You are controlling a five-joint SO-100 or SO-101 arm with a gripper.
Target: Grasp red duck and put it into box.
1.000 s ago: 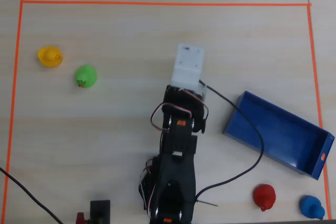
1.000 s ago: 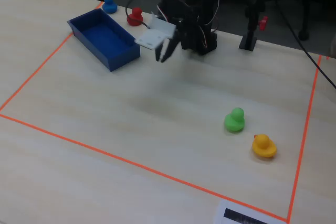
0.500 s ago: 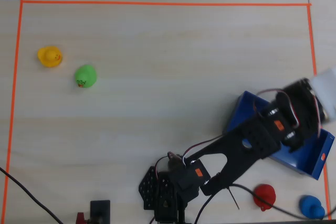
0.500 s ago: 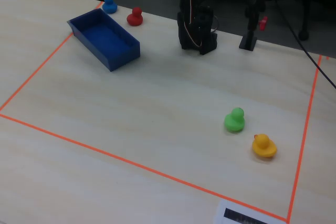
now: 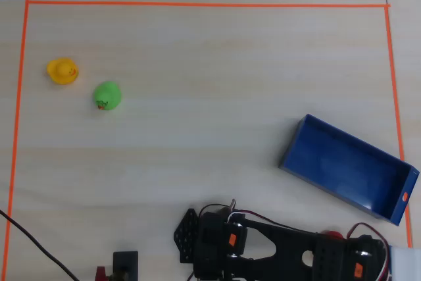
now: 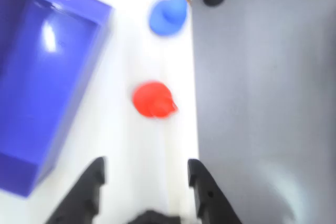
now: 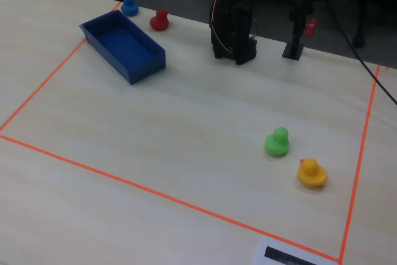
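In the wrist view the red duck (image 6: pixel 153 99) sits on the pale table, ahead of my gripper (image 6: pixel 146 162) and apart from it. The gripper is open, and only bare table shows between its two dark fingers (image 6: pixel 92 184). The blue box (image 6: pixel 42 77) lies to the left in that view, with its orange mark at the far end. In the fixed view the red duck (image 7: pixel 159 20) stands just behind the box (image 7: pixel 124 44), and the gripper is out of frame. In the overhead view my arm (image 5: pixel 309 258) covers all but a sliver of the duck (image 5: pixel 331 233), below the box (image 5: pixel 348 169).
A blue duck (image 6: pixel 168 16) stands beyond the red one, near the orange tape line. The table edge (image 6: pixel 191 103) runs just right of the red duck, with grey floor past it. A green duck (image 7: pixel 277 143) and a yellow duck (image 7: pixel 311 173) sit far off across the table.
The arm has swung from over the box down to the bottom right corner in the overhead view. It now covers most of the red duck and all of the blue one. No duck has moved.
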